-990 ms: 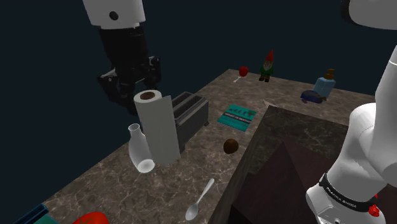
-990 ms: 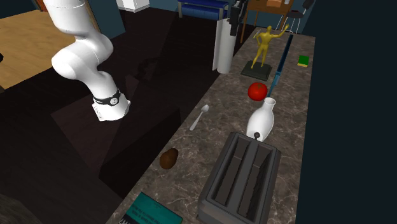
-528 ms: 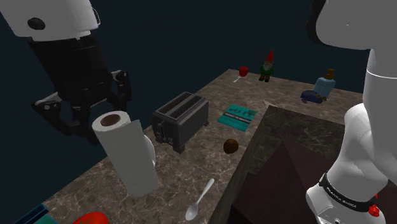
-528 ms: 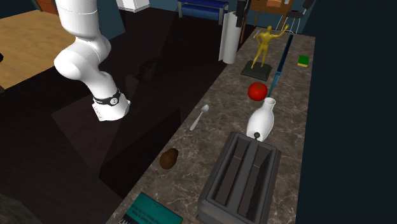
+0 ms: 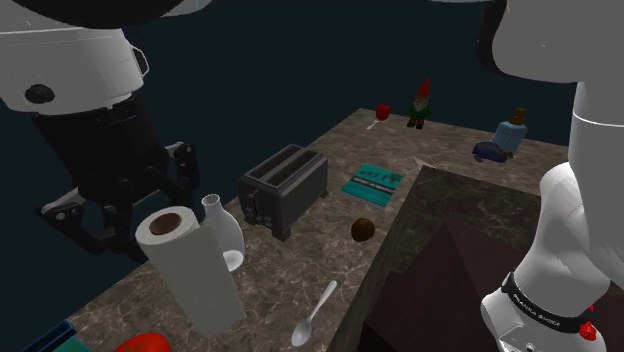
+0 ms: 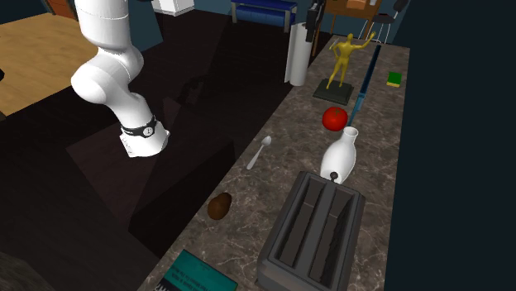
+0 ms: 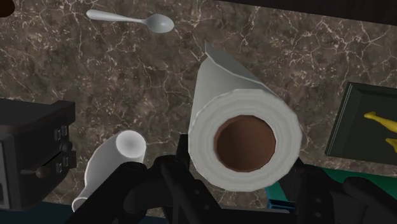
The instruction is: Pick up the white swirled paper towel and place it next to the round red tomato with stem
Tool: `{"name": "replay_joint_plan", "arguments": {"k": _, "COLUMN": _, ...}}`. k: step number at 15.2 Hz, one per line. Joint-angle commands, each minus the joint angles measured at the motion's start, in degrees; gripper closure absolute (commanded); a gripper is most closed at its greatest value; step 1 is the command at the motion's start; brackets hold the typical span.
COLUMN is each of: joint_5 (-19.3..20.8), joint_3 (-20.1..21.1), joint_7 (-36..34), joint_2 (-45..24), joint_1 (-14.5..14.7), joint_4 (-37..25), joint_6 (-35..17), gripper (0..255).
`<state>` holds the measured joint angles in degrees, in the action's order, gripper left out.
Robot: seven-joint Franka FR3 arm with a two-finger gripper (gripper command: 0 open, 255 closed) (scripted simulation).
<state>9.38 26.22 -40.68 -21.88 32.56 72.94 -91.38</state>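
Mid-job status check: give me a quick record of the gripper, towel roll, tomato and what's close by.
gripper: shut on the paper towel roll
paper towel roll: tilted, brown core toward the wrist camera
tomato: on the counter between yellow figurine and white vase, apart from the roll
nearby: spoon, toaster
placement: not yet done

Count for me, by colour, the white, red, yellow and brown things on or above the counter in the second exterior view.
White: 3 (paper towel, vase, spoon)
Red: 1 (tomato)
Yellow: 1 (figurine)
Brown: 1 (round thing)
Total: 6
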Motion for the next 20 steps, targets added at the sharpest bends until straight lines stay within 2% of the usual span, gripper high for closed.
{"name": "replay_joint_plan", "arguments": {"k": 1, "joint_5": -0.2, "joint_3": 0.0, "joint_7": 0.1, "joint_2": 0.6, "joint_1": -0.5, "joint_4": 2.4, "joint_6": -1.9, "gripper": 255}}
{"name": "replay_joint_plan", "arguments": {"k": 20, "joint_5": 0.2, "joint_3": -0.5, "joint_7": -0.5, "joint_2": 0.4, "joint_1": -1.7, "joint_4": 16.9, "joint_6": -16.5, "gripper": 255}}
